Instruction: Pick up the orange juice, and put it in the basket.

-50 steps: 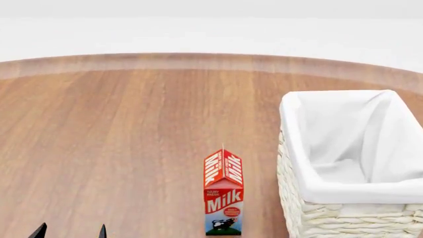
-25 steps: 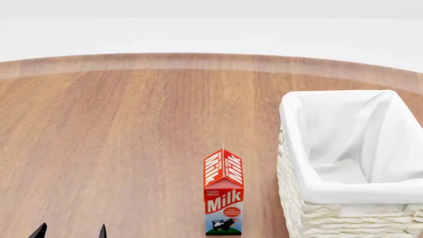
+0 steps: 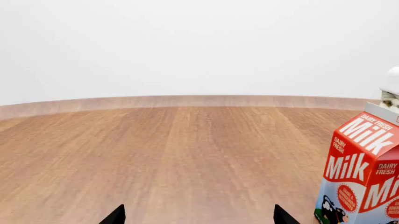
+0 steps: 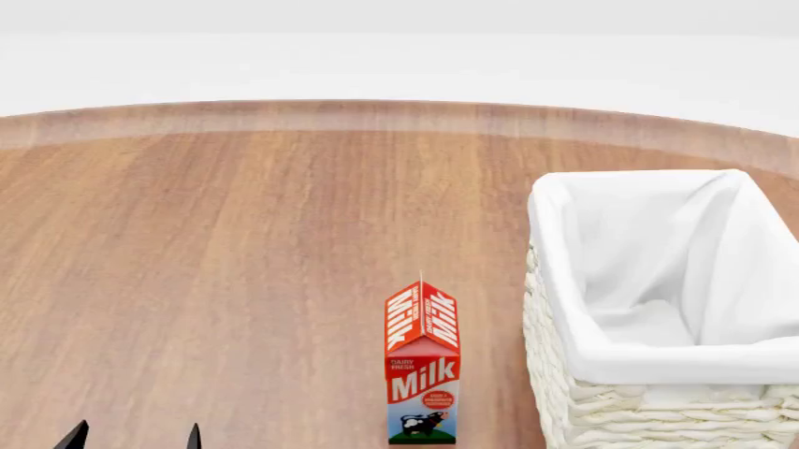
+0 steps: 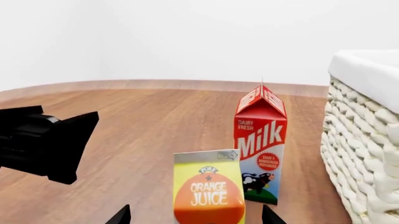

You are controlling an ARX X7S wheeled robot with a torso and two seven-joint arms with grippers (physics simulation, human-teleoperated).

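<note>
Right now the orange juice (image 5: 209,191) stands just in front of the Milk carton (image 5: 260,142), between the right gripper (image 5: 195,215)'s spread jaws. Advance squarely, pinch the body, then lift toward the basket (image 5: 367,135) beside the Milk carton.

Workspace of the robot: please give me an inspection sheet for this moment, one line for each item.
Surface: round wooden table, bare wood at the robot's left.
Job's things: orange juice upright, close before the right hand; basket at the right, nothing seen inside.
Clutter: milk carton upright, beside the basket, apart from it.
Hands: left hand open, holding nothing; right hand open, juice carton between its fingertips' line of view, not gripped.
Cables: nothing seen.
Surroundings: plain white background.
</note>
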